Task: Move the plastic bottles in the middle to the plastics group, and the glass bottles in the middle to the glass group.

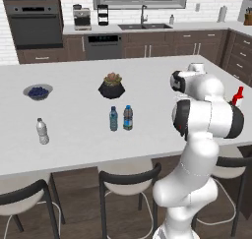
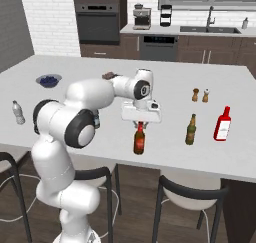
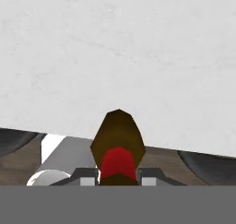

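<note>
The brown bottle (image 2: 139, 141) was small and dark, with a red neck and cap, its glass showing an amber sheen low down. In the hand view it (image 3: 118, 138) appeared as a brown shoulder tapering to a red neck set between the two finger tips. The tool (image 2: 140, 121) was clenched on that neck from above, and the bottle stood or hung upright directly beneath it, near the front edge of the white surface (image 2: 200, 67); whether its base touched the surface could not be told.

In the left base view, from left to right: a bowl (image 1: 38, 91) of dark berries, the clear white-capped bottle (image 1: 43, 131), a dark planter (image 1: 111, 86), then the pale blue bottle (image 1: 113, 119) and the labelled bottle (image 1: 128, 117) standing just beside each other near the surface's middle. The arm blocked most of the right side there, leaving only the top of the red bottle (image 1: 238, 96) visible past its elbow.

In the right base view the arm's upper link covered the surface's middle. Right of the brown bottle stood the gold-necked bottle (image 2: 191, 129) and then the red bottle, upright and apart; two small shakers (image 2: 200, 95) stood behind them, too small to tell apart.
</note>
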Available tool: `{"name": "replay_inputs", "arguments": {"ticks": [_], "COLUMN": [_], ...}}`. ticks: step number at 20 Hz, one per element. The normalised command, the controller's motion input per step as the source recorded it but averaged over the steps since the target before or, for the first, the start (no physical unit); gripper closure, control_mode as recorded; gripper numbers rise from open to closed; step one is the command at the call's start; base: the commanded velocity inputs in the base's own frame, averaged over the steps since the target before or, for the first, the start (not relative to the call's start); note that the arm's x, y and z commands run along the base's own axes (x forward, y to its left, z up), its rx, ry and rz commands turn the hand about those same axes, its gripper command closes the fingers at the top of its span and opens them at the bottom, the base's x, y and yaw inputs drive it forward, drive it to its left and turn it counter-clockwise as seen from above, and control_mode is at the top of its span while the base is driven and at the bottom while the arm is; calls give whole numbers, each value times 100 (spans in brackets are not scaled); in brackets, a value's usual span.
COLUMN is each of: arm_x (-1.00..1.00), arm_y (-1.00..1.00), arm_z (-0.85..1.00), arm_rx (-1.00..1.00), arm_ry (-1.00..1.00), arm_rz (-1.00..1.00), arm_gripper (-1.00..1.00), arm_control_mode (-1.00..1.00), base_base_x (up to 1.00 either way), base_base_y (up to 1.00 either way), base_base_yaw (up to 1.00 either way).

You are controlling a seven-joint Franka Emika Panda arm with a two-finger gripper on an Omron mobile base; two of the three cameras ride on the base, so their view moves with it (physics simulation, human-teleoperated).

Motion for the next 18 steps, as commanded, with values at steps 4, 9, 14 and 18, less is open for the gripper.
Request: {"name": "replay_inputs", "arguments": {"ticks": [4, 9, 14, 18], "arm_x": [0, 0, 0, 0], "arm_y": [-100, -100, -98, -54], "arm_z": [0, -1, -5, -16], "arm_rx": [0, 0, 0, -4], "arm_ry": [3, 2, 1, 0], "arm_rz": [0, 0, 0, -8], "arm_gripper": [100, 100, 100, 100], "arm_control_mode": [-100, -100, -100, -100], "base_base_x": [0, 0, 0, 0], "base_base_y": [0, 0, 0, 0], "base_base_yaw": [0, 0, 0, 0]}}
